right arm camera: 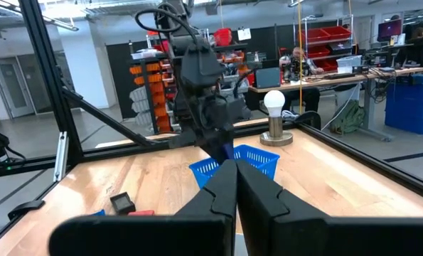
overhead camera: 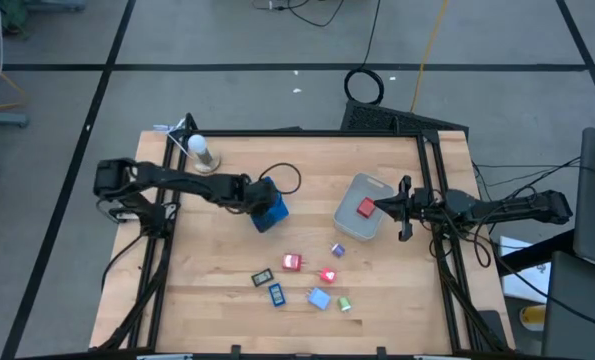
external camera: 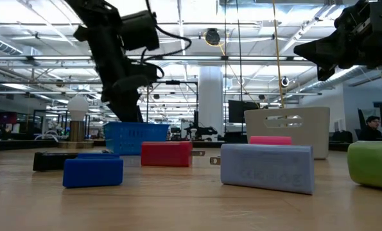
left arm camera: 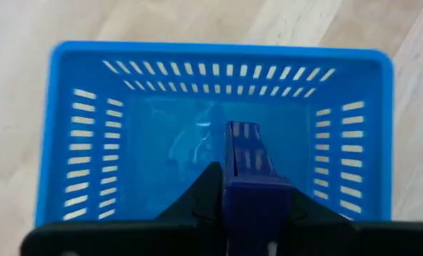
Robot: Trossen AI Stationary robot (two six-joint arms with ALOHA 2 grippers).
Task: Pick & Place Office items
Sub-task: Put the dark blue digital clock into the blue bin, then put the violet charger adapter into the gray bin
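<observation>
My left gripper point(overhead camera: 261, 198) hangs over the blue slotted basket point(overhead camera: 272, 212), shut on a dark blue piece point(left arm camera: 245, 146). The basket stands on the wooden table point(overhead camera: 207, 270) left of the middle. Loose office items lie near the front edge: two red point(overhead camera: 292, 263), one black point(overhead camera: 262, 276), one dark blue point(overhead camera: 276, 294), one light blue point(overhead camera: 319, 298), one green point(overhead camera: 344, 304). My right gripper point(right arm camera: 234, 186) is shut and empty at the table's right side, beside the clear tub point(overhead camera: 357, 190). My left gripper pinches the dark blue piece between its two fingers point(left arm camera: 210, 186), at the piece's near end point(left arm camera: 248, 195). The fingers slant steeply down from above. The piece sticks out past the fingertips over the basket's open top point(left arm camera: 161, 142); whether it touches the basket floor I cannot tell.
The clear tub holds a red piece point(overhead camera: 365, 208). A light bulb on a stand point(overhead camera: 202, 152) is at the far left corner. A black frame point(overhead camera: 432, 180) runs along the table's sides. Bare wood lies between the basket and the loose items.
</observation>
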